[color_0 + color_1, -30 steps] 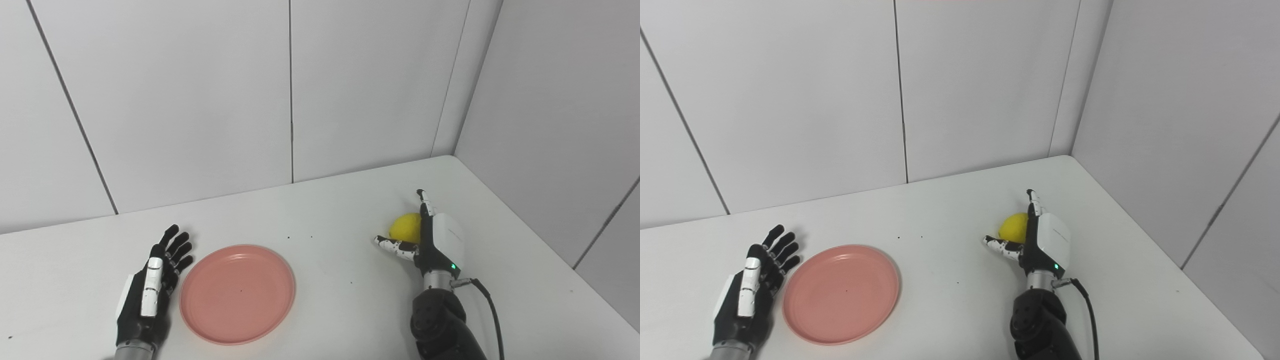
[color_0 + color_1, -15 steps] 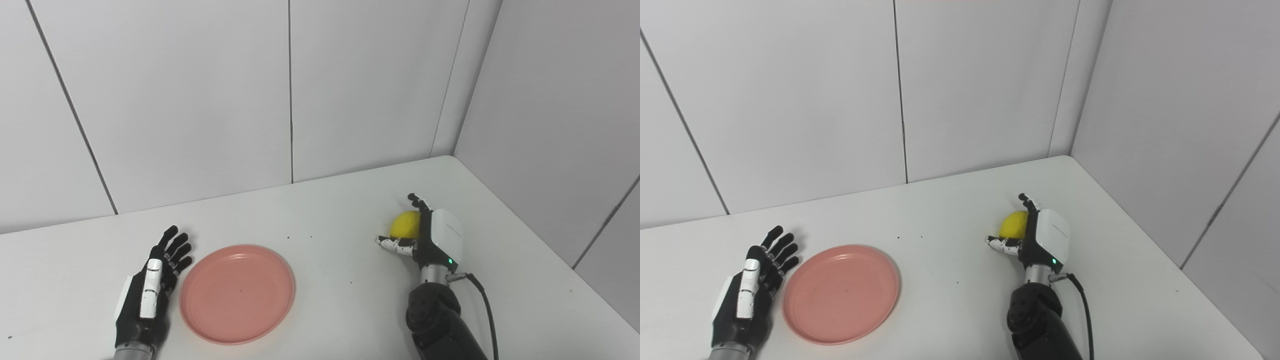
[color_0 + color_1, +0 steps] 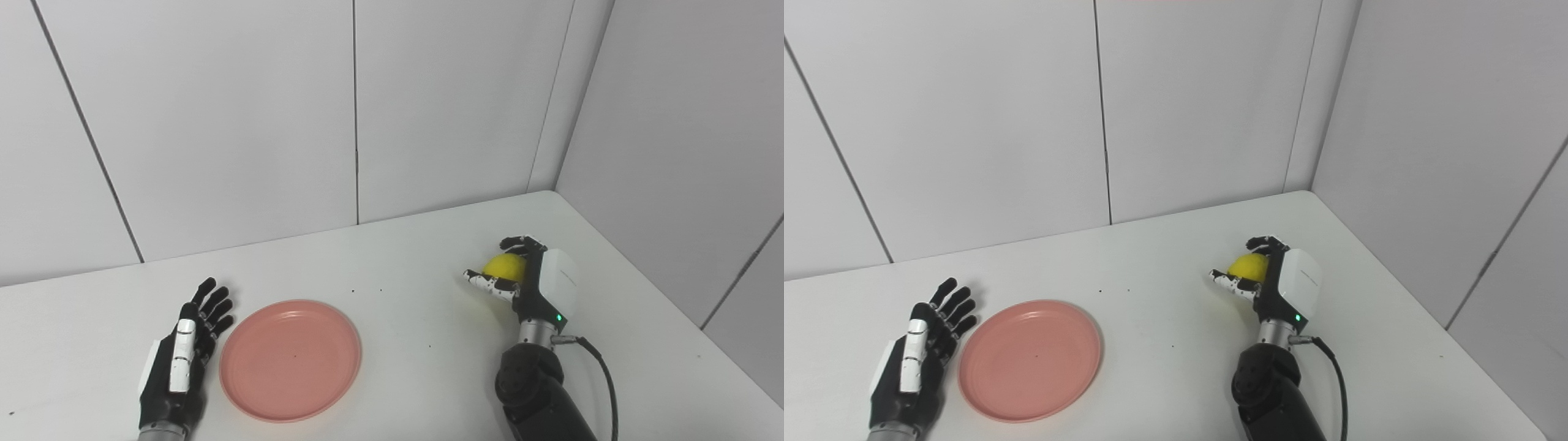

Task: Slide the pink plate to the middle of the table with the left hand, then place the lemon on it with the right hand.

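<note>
Step in hand, judged: lemon pickup with right hand [image 3: 539, 285]. Fingers curled over top of lemon [image 3: 503, 267], thumb under it on near side; closed on fruit. Appears lifted just clear of table [image 3: 429, 380], faint shadow beneath, though contact cannot be ruled out.

Pink plate [image 3: 290, 359] flat on table, left of centre, well apart from lemon. Whether this counts as "middle" is arguable; sits nearer left hand than true centre. Left hand [image 3: 180, 361] flat, fingers spread, just beside plate's left rim, holding nothing; no clear contact with rim visible.

Next move calls for: carry leftward and toward near edge across bare table, lemon kept high enough to clear raised rim, then lowered onto plate centre before fingers release. Round fruit likely to roll if dropped from height or set on sloping edge. Cable trailing from right wrist to be kept off table path.

View differences: right eye view shows more bare table between plate and right hand. Both views show thumb [image 3: 487, 283] against lemon. Gap between left hand and plate rim narrow in both; touch not resolvable in either.
</note>
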Controlling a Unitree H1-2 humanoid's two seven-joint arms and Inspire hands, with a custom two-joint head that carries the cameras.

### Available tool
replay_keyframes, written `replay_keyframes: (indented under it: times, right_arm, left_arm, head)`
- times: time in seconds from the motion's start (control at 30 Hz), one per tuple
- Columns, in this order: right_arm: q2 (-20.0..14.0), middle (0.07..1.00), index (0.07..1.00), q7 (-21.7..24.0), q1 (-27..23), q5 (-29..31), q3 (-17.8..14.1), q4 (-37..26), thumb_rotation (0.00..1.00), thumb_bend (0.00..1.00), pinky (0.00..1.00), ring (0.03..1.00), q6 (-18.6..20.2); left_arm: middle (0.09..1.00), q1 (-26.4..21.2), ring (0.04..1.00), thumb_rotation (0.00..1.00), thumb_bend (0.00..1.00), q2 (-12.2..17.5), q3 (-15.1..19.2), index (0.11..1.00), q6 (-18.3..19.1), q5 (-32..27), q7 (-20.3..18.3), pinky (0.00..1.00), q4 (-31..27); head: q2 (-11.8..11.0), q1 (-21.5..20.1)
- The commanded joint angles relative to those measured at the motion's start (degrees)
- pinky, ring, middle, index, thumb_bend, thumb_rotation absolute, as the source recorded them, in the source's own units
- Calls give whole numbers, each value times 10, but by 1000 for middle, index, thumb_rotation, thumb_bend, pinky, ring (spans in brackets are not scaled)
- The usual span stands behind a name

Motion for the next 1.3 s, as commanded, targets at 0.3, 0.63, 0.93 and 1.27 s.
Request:
replay_keyframes:
  times: [0.3, 0.63, 0.93, 1.27]
  right_arm:
    - [13, 467, 546, -41, 8, -20, 23, -51, 0, 508, 291, 368, -56]
    - [22, 494, 520, -41, 9, -23, 40, -83, 0, 514, 391, 412, -78]
    - [39, 491, 516, 8, 21, -13, 66, -150, 0, 516, 420, 428, -96]
    - [56, 488, 510, 46, 8, -37, 120, -146, 0, 517, 430, 430, -118]
  left_arm:
    - [933, 3, 934, 999, 682, -4, -7, 923, -6, 8, -1, 942, -21]
    - [927, 3, 930, 974, 706, -13, -6, 913, 0, 4, 4, 950, -23]
    - [946, 16, 951, 1000, 667, -32, -26, 933, 28, 41, 28, 976, -67]
    - [952, 16, 961, 1000, 642, -46, -33, 946, 28, 69, 54, 993, -74]
  head:
    - [-1, 7]
    - [3, 42]
    - [11, 132]
    - [12, 190]
